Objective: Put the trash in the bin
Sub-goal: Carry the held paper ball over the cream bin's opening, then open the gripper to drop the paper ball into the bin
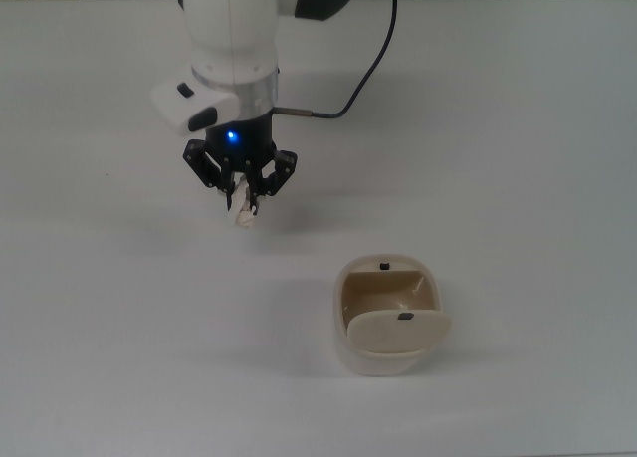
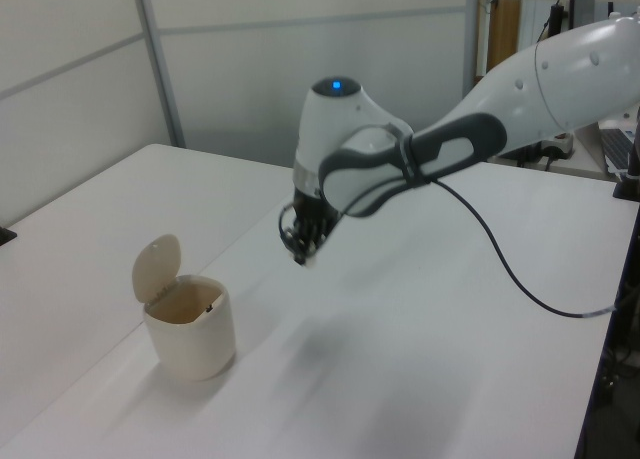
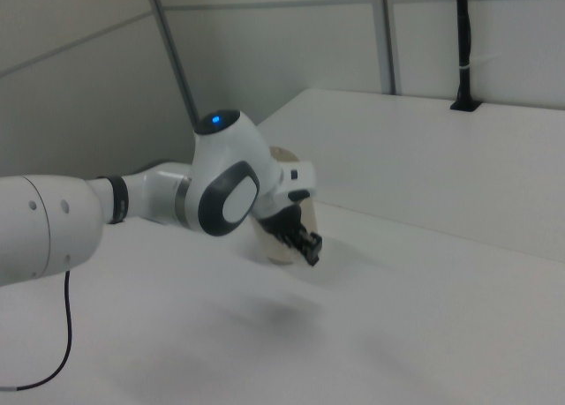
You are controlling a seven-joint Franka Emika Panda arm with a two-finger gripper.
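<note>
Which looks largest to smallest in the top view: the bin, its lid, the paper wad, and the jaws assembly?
1. The bin, clearly largest.
2. The gripper, then the lid; the gripper hangs nearer the camera.
3. The paper wad, smallest, partly hidden between the jaws.
</note>
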